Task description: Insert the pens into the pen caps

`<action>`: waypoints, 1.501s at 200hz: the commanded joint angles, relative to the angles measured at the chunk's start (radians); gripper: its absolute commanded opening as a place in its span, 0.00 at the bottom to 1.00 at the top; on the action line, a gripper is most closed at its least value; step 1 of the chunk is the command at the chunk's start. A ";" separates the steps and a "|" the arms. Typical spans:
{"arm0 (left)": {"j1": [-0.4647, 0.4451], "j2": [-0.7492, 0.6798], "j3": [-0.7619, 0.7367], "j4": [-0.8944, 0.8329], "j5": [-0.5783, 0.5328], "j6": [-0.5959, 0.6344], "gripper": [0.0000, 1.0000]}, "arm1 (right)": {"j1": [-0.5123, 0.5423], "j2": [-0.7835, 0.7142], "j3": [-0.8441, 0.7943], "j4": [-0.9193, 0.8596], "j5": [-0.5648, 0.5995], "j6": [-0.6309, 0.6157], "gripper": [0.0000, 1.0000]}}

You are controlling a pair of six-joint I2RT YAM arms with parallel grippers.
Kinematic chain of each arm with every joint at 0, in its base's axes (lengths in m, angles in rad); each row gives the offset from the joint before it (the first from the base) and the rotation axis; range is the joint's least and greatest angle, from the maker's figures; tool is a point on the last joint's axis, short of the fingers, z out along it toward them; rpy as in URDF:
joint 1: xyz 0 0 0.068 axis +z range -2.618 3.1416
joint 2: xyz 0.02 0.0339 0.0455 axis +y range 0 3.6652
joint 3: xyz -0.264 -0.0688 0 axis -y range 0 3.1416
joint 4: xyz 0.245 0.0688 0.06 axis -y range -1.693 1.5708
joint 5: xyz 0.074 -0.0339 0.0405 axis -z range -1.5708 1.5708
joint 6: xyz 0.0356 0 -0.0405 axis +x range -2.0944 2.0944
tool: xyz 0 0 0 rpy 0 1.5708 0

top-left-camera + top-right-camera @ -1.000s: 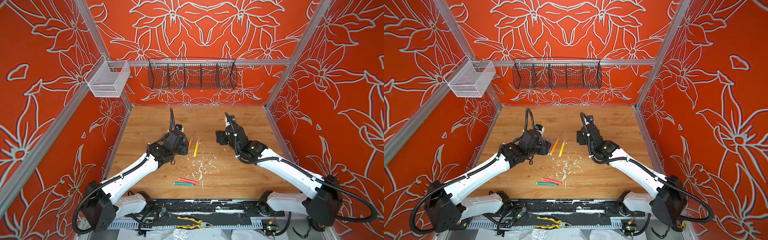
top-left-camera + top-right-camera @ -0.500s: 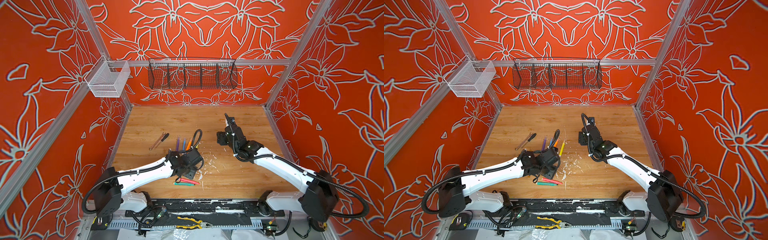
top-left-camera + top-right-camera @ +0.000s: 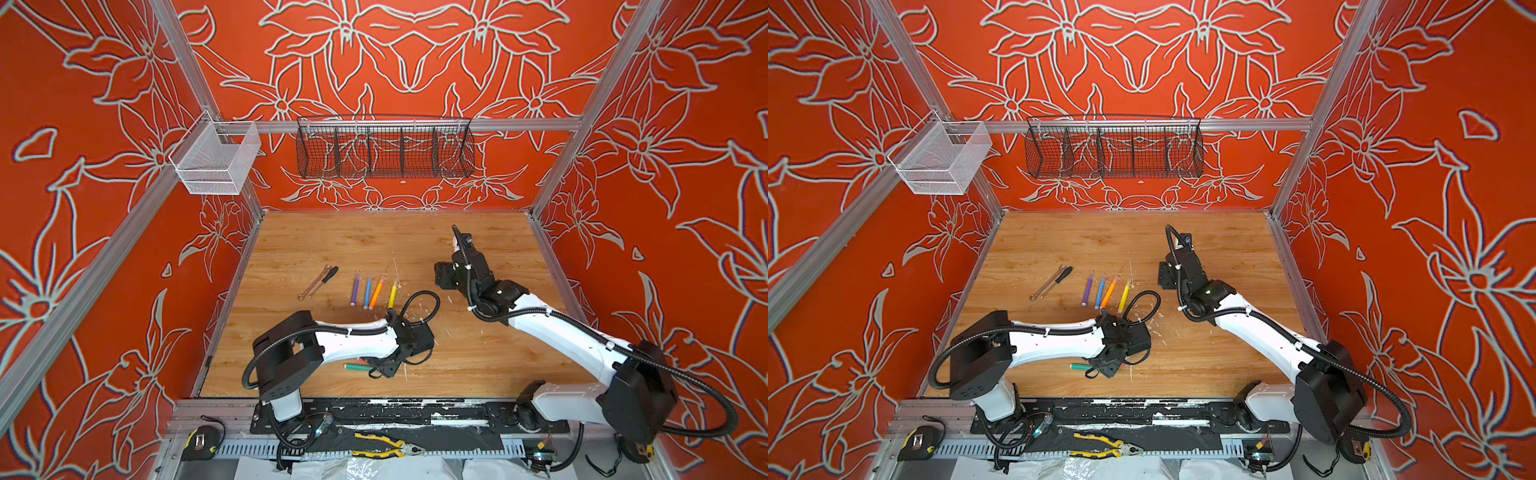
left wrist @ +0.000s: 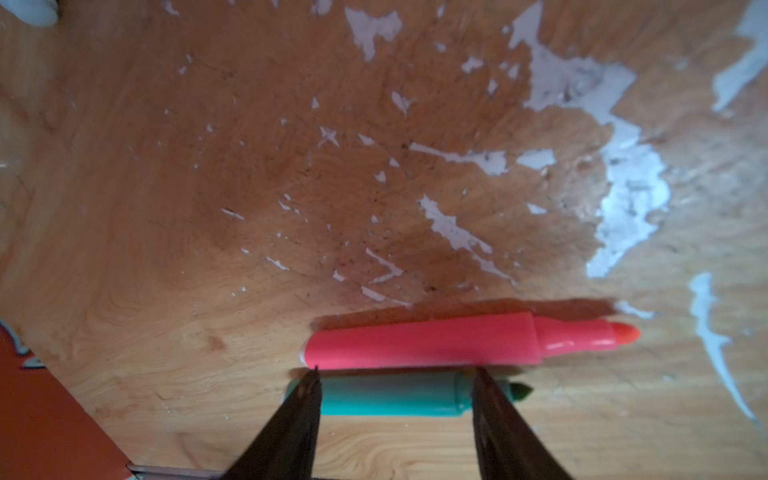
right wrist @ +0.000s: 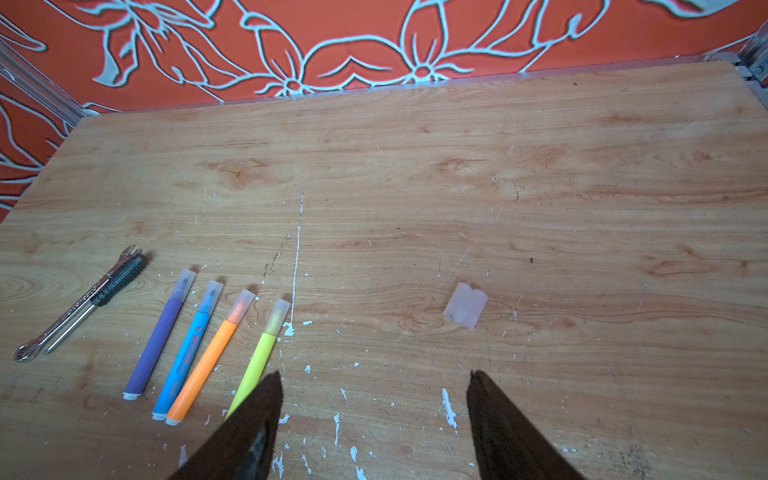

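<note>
Near the table's front edge a green pen (image 4: 390,399) and a pink-red pen (image 4: 419,345) lie side by side, both with bare tips. My left gripper (image 4: 395,372) hovers open over the green pen (image 3: 356,367), its fingertips spread along the barrel, gripping nothing. Purple (image 5: 156,345), blue (image 5: 187,353), orange (image 5: 208,361) and yellow (image 5: 259,357) pens lie in a row at mid-table, each with a translucent cap on its tip. Two loose pen caps (image 5: 465,305) lie together on the wood. My right gripper (image 5: 374,374) is open and empty just short of them.
A wrench and a black-handled tool (image 3: 318,282) lie left of the capped pens. White flecks (image 4: 631,195) cover the wood around the middle. Yellow-handled pliers (image 3: 386,446) and a tape measure (image 3: 199,442) sit below the table's front rail. A wire basket (image 3: 384,147) and a white mesh basket (image 3: 216,160) hang on the walls.
My left arm swung from the pen row at mid-table down to the front, over the green and pink-red pens, its jaws narrowing a little. The right gripper barely moved.
</note>
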 commanded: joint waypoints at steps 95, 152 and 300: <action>0.040 0.068 0.034 -0.008 -0.047 -0.017 0.53 | -0.032 0.002 -0.010 -0.005 -0.041 0.035 0.72; 0.092 0.042 -0.008 0.043 -0.010 0.007 0.50 | -0.046 0.004 -0.014 -0.005 -0.060 0.047 0.71; 0.045 -0.103 0.018 -0.051 -0.004 0.025 0.51 | -0.064 0.010 -0.014 -0.010 -0.080 0.059 0.70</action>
